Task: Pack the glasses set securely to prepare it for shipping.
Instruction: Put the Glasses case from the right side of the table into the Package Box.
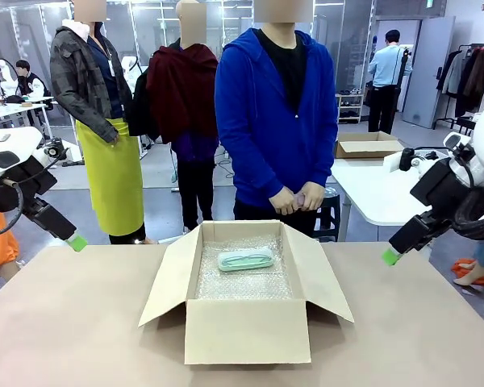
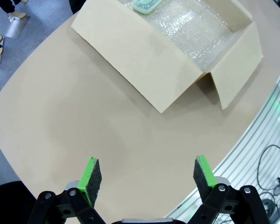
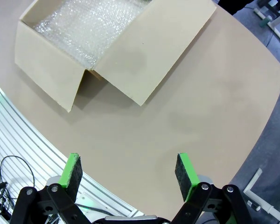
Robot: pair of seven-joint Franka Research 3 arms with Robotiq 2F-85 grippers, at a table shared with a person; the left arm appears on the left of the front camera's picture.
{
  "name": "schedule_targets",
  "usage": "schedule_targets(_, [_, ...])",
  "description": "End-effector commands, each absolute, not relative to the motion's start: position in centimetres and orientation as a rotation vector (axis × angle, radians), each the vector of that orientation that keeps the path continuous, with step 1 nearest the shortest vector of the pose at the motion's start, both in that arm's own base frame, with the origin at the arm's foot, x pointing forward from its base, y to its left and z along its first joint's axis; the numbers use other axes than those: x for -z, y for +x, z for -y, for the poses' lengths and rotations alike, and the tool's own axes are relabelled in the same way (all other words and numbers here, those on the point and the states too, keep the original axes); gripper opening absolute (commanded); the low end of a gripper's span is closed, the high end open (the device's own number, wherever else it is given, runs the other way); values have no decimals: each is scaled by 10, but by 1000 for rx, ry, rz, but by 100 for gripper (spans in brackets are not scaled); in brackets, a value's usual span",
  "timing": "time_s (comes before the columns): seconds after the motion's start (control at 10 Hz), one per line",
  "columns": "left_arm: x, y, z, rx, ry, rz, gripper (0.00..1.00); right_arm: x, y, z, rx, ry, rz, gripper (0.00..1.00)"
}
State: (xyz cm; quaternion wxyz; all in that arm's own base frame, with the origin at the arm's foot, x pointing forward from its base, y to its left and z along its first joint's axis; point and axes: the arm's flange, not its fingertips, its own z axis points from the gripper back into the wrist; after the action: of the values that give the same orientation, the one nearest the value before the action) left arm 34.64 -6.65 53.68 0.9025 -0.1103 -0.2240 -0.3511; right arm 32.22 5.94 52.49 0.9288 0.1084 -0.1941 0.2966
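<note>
A mint green glasses case (image 1: 246,260) lies on bubble wrap (image 1: 242,278) inside the open brown cardboard box (image 1: 247,329) at the table's middle. In the left wrist view the mint green case (image 2: 146,4) shows at the top edge. The person in the blue hoodie stands behind the box with clasped hands, and a small pale pink thing (image 1: 300,197), seemingly the pink case, shows between them. My left gripper (image 1: 77,241) hovers open above the table's left edge, its fingers (image 2: 91,175) wide apart and holding nothing. My right gripper (image 1: 391,256) hangs open at the right, pads (image 3: 184,170) apart and holding nothing.
All of the box's flaps (image 1: 169,278) stand open and splayed outward. The brown tabletop (image 1: 73,322) has free room on both sides of the box. A white table (image 1: 371,193) with another cardboard box (image 1: 367,145) stands behind at the right. Other people stand farther back.
</note>
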Motion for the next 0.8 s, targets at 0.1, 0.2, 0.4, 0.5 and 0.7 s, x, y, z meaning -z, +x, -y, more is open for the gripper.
schedule_targets(0.1, [-538,347,65,732,-239,471,100,-525,323,-60,-593,215,403,100])
schedule_targets(0.2, [-538,347,65,732,-239,471,100,-525,323,-60,-593,215,403,100])
schedule_targets(0.4, [-538,347,65,732,-239,471,100,-525,323,-60,-593,215,403,100])
schedule_targets(0.5, [-538,347,65,732,-239,471,100,-525,323,-60,-593,215,403,100])
schedule_targets(0.7, [-538,347,65,732,-239,471,100,-525,323,-60,-593,215,403,100])
